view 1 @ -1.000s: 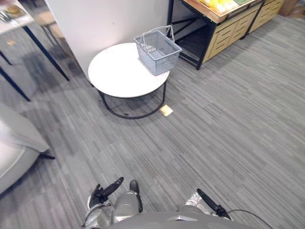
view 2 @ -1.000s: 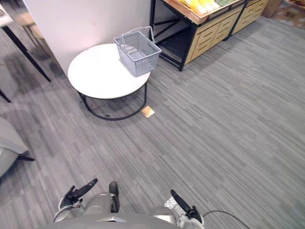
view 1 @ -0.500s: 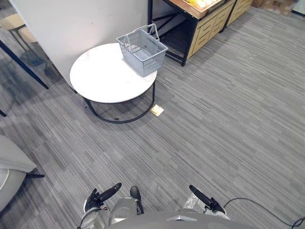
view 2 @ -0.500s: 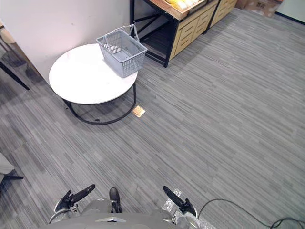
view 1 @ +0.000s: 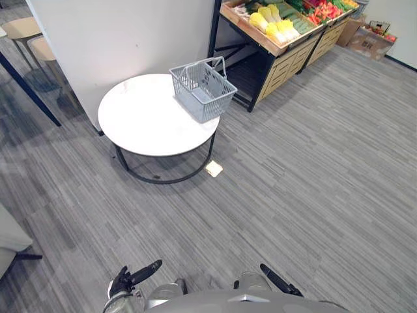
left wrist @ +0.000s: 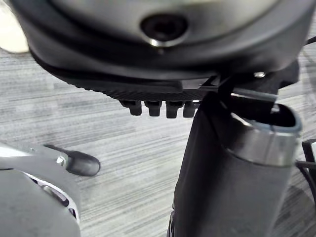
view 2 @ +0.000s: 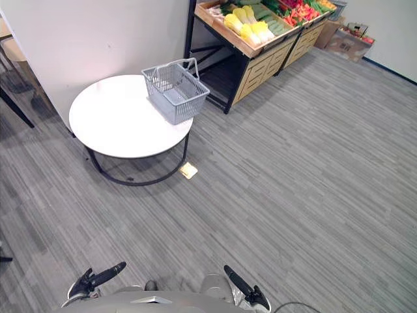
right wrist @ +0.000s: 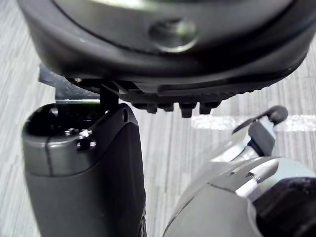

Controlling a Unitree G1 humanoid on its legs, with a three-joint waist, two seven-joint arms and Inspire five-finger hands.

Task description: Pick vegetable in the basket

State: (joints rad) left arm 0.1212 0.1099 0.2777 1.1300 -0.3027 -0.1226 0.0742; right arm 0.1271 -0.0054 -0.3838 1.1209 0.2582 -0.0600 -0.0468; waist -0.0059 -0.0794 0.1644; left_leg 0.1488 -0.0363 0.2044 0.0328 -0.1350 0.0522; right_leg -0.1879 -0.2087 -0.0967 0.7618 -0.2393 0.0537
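An empty grey wire basket (view 1: 202, 90) with raised handles stands on the right part of a round white table (view 1: 143, 120). Behind it to the right, a wooden stand (view 1: 287, 55) holds yellow vegetables (view 1: 277, 26), green ones (view 1: 296, 21) and red ones (view 1: 326, 10). My left hand (view 1: 140, 272) hangs low at my side, far from the table, fingers straight and empty. My right hand (view 1: 277, 282) hangs low on the other side, fingers also straight (right wrist: 180, 107) and empty. Both are several steps of grey carpet away from the basket.
A white partition wall (view 1: 117, 39) rises behind the table. Stools (view 1: 19, 29) stand at the far left. A small tan card (view 1: 213, 169) lies on the floor by the table's black frame. Cardboard boxes (view 1: 368, 39) sit beyond the stand. Open carpet stretches to the right.
The whole picture has shifted as the camera turned and lifted, bringing the stand's vegetables and the boxes into view. Basket and table have not moved. Both hands stay low.
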